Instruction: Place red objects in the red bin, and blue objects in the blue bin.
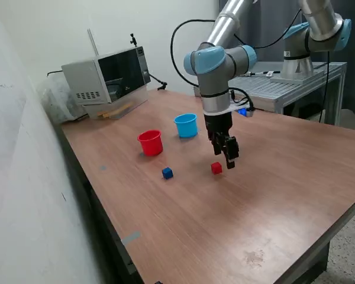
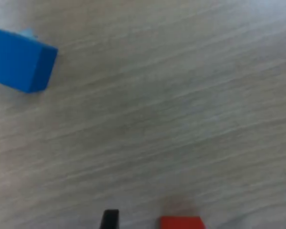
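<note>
gripper (image 1: 229, 158) low over the table (image 1: 272, 195), fingers spread, grasping nothing. red cube (image 1: 216, 168) on the table just beside and below the fingertips, lying between the two fingers in the wrist view (image 2: 182, 222), untouched. blue cube (image 1: 167, 173) farther off, toward the exterior view's left of the gripper; another blue cube seen from the wrist (image 2: 21, 60). red bin (image 1: 150, 142) and blue bin (image 1: 186, 125) upright beyond the gripper, side by side, apart from the cubes.
</note>
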`<move>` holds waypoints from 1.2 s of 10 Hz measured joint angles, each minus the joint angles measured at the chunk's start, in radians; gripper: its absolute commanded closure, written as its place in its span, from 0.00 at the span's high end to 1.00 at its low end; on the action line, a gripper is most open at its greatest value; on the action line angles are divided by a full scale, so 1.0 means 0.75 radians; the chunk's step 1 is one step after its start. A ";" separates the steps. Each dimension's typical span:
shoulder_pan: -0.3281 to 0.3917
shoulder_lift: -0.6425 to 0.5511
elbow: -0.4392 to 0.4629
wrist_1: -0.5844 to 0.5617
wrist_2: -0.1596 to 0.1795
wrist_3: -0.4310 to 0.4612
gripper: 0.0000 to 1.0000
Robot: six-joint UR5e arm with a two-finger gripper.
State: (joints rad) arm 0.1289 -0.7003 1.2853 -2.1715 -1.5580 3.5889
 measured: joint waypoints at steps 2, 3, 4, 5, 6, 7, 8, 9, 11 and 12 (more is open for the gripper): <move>-0.018 0.023 -0.020 -0.025 -0.024 0.000 1.00; -0.025 0.029 -0.027 -0.031 -0.029 0.000 1.00; -0.029 0.031 -0.030 -0.035 -0.031 0.000 1.00; -0.031 0.033 -0.029 -0.037 -0.032 0.000 1.00; -0.030 0.033 -0.027 -0.037 -0.033 -0.001 1.00; -0.026 0.033 -0.024 -0.038 -0.033 -0.001 1.00; -0.020 0.034 -0.024 -0.038 -0.033 -0.002 0.00; -0.016 0.034 -0.026 -0.038 -0.033 -0.005 0.00; -0.013 0.034 -0.030 -0.039 -0.035 -0.013 0.00; -0.013 0.034 -0.032 -0.040 -0.039 -0.015 0.00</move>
State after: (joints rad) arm 0.1192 -0.6750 1.2614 -2.2011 -1.5871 3.5774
